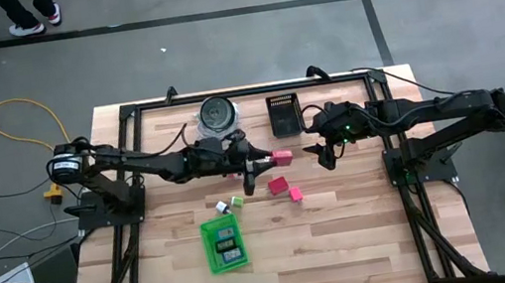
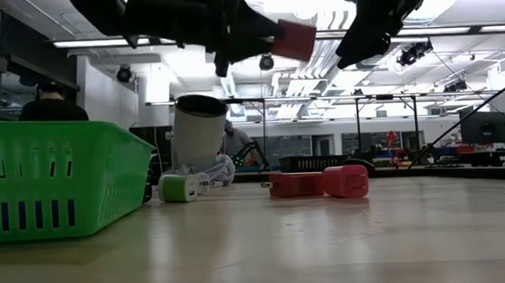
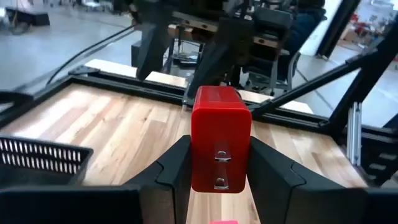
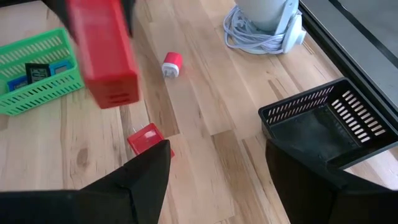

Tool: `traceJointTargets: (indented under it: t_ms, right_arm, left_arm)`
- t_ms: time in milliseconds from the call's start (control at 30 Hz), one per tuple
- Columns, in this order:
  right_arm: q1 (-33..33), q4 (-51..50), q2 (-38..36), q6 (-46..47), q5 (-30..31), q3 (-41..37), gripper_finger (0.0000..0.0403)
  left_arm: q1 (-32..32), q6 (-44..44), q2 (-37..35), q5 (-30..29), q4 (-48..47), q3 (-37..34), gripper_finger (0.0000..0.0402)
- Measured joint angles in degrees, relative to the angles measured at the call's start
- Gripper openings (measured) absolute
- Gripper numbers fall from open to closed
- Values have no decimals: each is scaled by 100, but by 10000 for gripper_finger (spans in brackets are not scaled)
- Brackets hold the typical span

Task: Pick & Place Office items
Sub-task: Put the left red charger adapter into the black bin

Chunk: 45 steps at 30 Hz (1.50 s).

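Observation:
My left gripper (image 1: pixel 261 163) hangs level over the table's middle, shut on a red block (image 3: pixel 221 140) with two metal prongs on its near face. The block also shows high in the low view (image 2: pixel 295 40). My right gripper (image 1: pixel 323 159) hangs open just right of it, slanting down, with nothing between its fingers (image 4: pixel 214 168). Two red blocks (image 1: pixel 277 185) (image 1: pixel 295 193) lie flat on the table below. A small white piece (image 1: pixel 222 206) and a green one (image 1: pixel 237 202) lie beside them. The green tray (image 1: pixel 225 243) holds a few dark and blue pieces. My left gripper pinches the red block by its two opposite side faces (image 3: pixel 194 162) between its two fingers. The fingers come level from the table's left. The block stands upright in the hold, sticks out past the fingertips and hangs clear of the table.
A round clear-and-dark container (image 1: pixel 218 114) with a coiled white cord stands at the far edge. A black mesh basket (image 1: pixel 285 114) sits to its right. A black frame (image 1: pixel 128 115) runs round the table. Bare wood lies toward the near edge, right of the tray.

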Motion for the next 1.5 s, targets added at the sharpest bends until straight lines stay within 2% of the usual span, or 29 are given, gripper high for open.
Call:
traceJointTargets:
  t_ms: [200,467,867,1100,1300,1500]
  right_arm:
    - [1,14,19,341,-7,0,250]
    - [-1,356,55,622,-45,2,250]
    - [5,414,55,499,-1234,2,250]
    - [6,680,55,448,-1396,2,250]
    - [53,937,55,438,-1765,2,250]
    - [306,971,55,288,-1730,4,250]
  left_arm:
    - [-116,411,0,-9,130,0,120]
    - [-119,495,0,-20,110,0,120]
    - [-227,725,-1,-17,249,0,120]
    - [-225,526,0,-17,369,0,120]
    - [-225,519,0,-17,455,0,120]
    - [-225,511,-2,-17,607,0,120]
